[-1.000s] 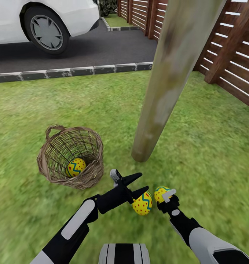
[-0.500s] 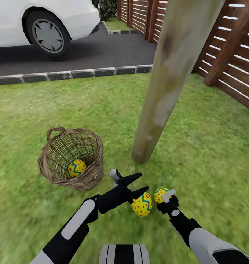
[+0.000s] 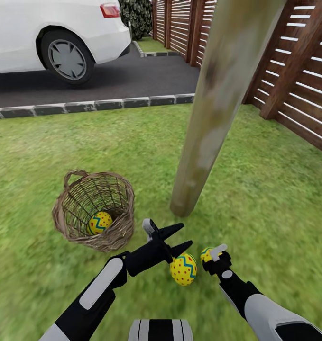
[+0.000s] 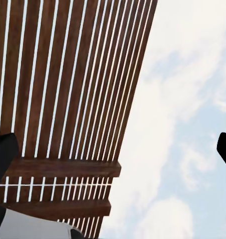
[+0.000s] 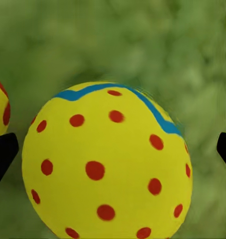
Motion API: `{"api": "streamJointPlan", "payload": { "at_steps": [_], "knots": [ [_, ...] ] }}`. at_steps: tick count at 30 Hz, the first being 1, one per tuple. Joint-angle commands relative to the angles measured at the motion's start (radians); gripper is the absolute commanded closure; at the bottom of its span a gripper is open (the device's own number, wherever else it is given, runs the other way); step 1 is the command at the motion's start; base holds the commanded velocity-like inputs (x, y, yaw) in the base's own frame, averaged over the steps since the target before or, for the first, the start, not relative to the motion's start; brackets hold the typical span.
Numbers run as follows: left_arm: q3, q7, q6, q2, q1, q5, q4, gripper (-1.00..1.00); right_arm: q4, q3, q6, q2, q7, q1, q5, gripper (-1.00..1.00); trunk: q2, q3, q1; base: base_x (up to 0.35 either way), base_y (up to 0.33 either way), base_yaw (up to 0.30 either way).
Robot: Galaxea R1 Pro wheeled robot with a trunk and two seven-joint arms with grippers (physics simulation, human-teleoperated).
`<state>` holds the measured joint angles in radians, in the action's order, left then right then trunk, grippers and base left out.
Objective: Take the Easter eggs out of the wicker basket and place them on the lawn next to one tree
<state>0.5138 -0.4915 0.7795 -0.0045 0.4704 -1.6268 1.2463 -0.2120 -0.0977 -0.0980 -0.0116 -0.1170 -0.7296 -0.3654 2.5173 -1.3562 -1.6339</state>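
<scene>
Three yellow Easter eggs with red dots and blue zigzags show. One egg (image 3: 99, 222) lies inside the wicker basket (image 3: 66, 208) on the lawn (image 3: 108, 151). A second egg (image 3: 183, 269) sits just under the lower finger of my left gripper (image 3: 176, 238), which is open and holds nothing. The third egg (image 3: 206, 254) is at my right gripper (image 3: 212, 256); in the right wrist view this egg (image 5: 108, 164) lies between the spread fingertips (image 5: 3, 154) with gaps on both sides. The tree (image 3: 203, 142) trunk meets the grass a short way beyond both grippers.
A brown slatted fence (image 3: 298, 71) runs along the right. A grey stone kerb (image 3: 108, 103) borders the dark driveway (image 3: 132, 71), where a white car (image 3: 51, 33) is parked. Grass spreads out right of the trunk.
The camera has shifted, so the car, the kerb and the basket sit elsewhere in the picture. Both eggs near the grippers are slightly lower. The arms keep their pose.
</scene>
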Motion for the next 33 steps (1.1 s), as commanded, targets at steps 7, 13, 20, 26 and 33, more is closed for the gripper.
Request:
{"api": "streamJointPlan", "payload": {
  "at_steps": [7,13,20,26,33],
  "knots": [
    [0.000,-0.001,0.005,-0.001,0.001,-0.005,-0.001,-1.00,-0.074,-0.008,0.029,-0.001,-0.006,-0.001,-0.001,-1.00,-0.001,0.027,0.003,0.000,0.000,0.000],
    [0.000,0.013,0.010,0.000,0.001,-0.008,0.011,-1.00,-0.345,-0.009,0.400,-0.020,0.061,-0.001,0.001,-1.00,-0.003,0.050,0.006,0.000,0.000,0.000],
    [0.000,0.013,0.023,0.001,0.001,-0.014,0.031,-1.00,-0.405,-0.010,0.574,-0.065,0.238,-0.001,0.000,-1.00,-0.004,0.077,0.009,0.000,0.000,0.000],
    [0.000,0.016,0.024,0.002,0.001,-0.014,0.044,-1.00,-0.410,-0.011,0.648,-0.090,0.254,-0.001,-0.003,-1.00,-0.006,0.100,0.012,0.000,0.000,0.000],
    [0.001,0.016,0.024,0.004,0.001,-0.015,0.045,-1.00,-0.404,-0.013,0.655,-0.097,0.255,-0.001,-0.004,-1.00,-0.008,0.127,0.015,-0.009,0.001,0.000]
  ]
}}
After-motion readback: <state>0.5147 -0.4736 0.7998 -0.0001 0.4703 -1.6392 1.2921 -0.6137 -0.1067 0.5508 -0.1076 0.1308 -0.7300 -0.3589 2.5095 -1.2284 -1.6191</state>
